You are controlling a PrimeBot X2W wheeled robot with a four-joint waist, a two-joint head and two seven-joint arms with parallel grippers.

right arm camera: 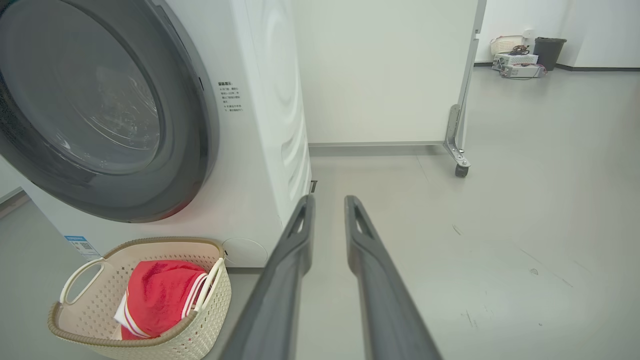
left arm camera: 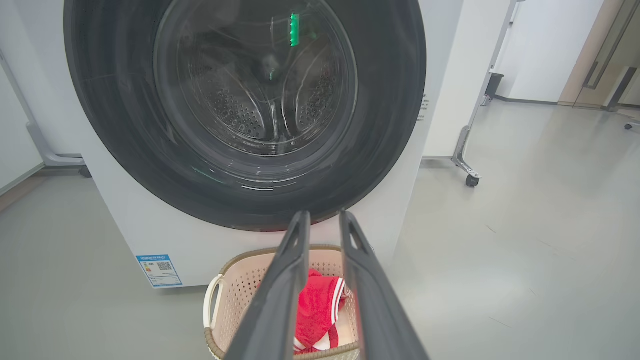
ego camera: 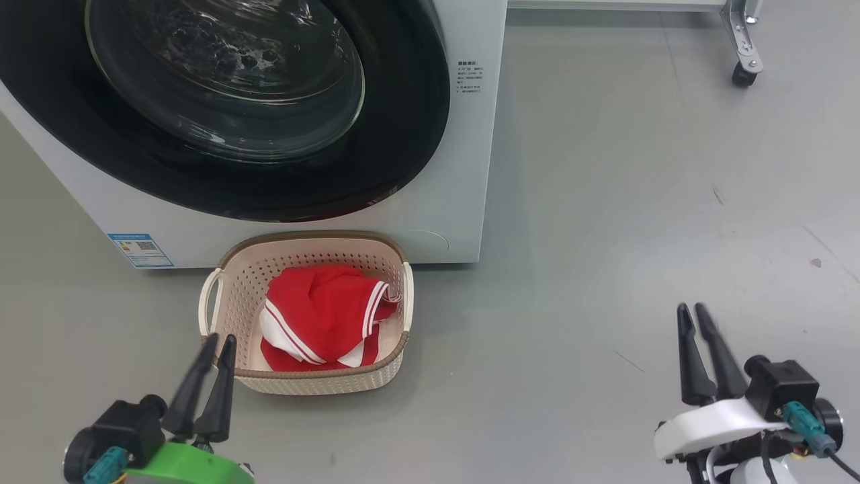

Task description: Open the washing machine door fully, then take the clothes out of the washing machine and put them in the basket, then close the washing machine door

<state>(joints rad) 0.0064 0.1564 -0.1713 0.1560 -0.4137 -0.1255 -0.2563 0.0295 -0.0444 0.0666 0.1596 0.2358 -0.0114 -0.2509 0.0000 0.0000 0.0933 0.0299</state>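
Observation:
The washing machine (ego camera: 470, 168) fills the upper left, and its door (ego camera: 403, 134) sits flush against the front, black rim around the glass bowl. Through the glass the drum (left arm camera: 255, 115) looks bare. On the floor right in front stands the cream basket (ego camera: 316, 383) with red-and-white clothes (ego camera: 322, 316) inside. My left gripper (ego camera: 220, 339) hovers at the basket's near left corner, fingers a little apart with nothing between them; its own camera looks over the basket (left arm camera: 225, 285) at the door. My right gripper (ego camera: 692, 309) is far to the right over bare floor, also slightly parted and holding nothing.
A white partition panel (right arm camera: 390, 75) on a caster leg (ego camera: 744, 67) stands behind and right of the washer. A dark bin (right arm camera: 550, 50) and boxes sit far off by the wall. Grey floor spreads to the right of the machine.

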